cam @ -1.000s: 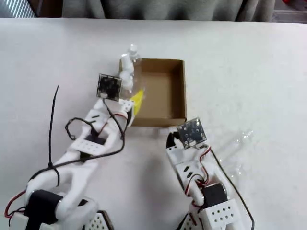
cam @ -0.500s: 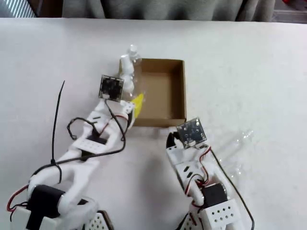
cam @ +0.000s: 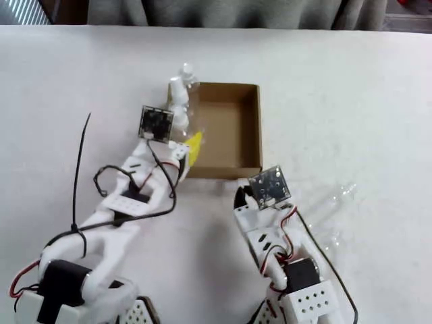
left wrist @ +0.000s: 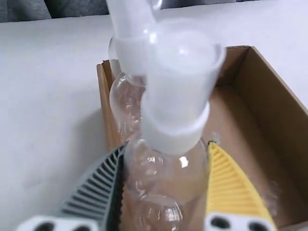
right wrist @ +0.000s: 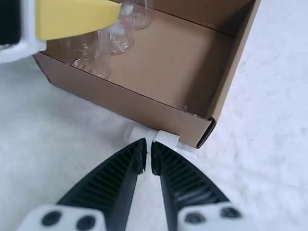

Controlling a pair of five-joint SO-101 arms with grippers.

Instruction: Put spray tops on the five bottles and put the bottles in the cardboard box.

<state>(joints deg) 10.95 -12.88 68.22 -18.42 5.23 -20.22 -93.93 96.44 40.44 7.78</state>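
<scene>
White tabletop [cam: 337, 81], with the cardboard box [cam: 226, 173] around its middle. The left gripper [left wrist: 166, 150] has its jaws clamped round a clear bottle [left wrist: 161, 202] that wears a white spray top [left wrist: 175, 82], at the box's left wall. The right gripper [right wrist: 148, 153] sits just on the near side of the box, jaws all but closed on nothing.

A white table [cam: 351, 81] spread over most of the frame. Along the top edge hung a grey curtain [cam: 236, 12], in soft light.
</scene>
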